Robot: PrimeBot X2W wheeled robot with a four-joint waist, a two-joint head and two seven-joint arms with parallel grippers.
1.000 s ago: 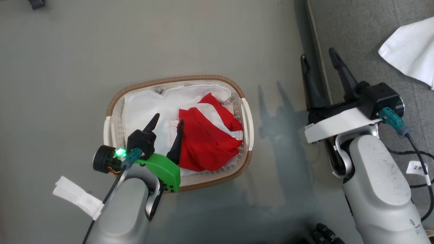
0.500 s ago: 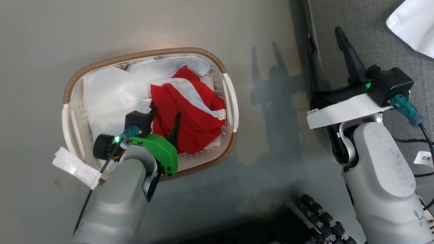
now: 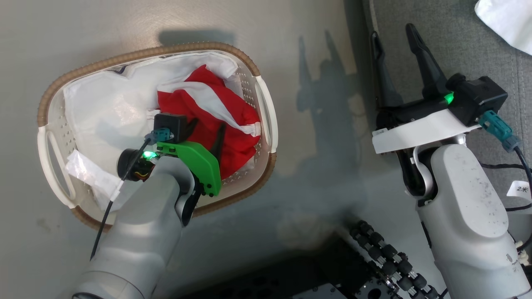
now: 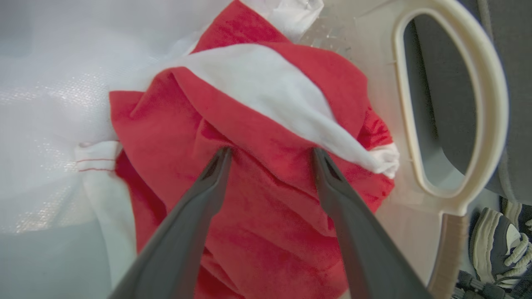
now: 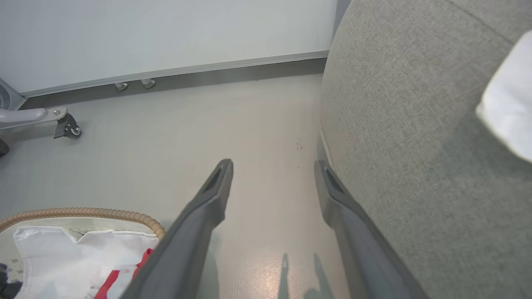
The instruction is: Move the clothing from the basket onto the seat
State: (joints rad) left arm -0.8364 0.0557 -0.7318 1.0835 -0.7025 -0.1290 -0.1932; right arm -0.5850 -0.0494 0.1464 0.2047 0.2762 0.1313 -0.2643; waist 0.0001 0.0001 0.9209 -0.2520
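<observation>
Grey floor; wrist view: left gripper wide, perhaps against clothing.

Clothing soft matt cloth; basket smooth perforated plastic; seat coarse-weave fabric; floor glossy

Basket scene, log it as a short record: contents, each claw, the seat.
basket: on the floor, white liner inside
clothing: red and white, bunched at one end of the basket
left claw: open, tips at the clothing
seat: grey, a white cloth lying on it
right claw: open, holding nothing, beside the seat's edge
</observation>
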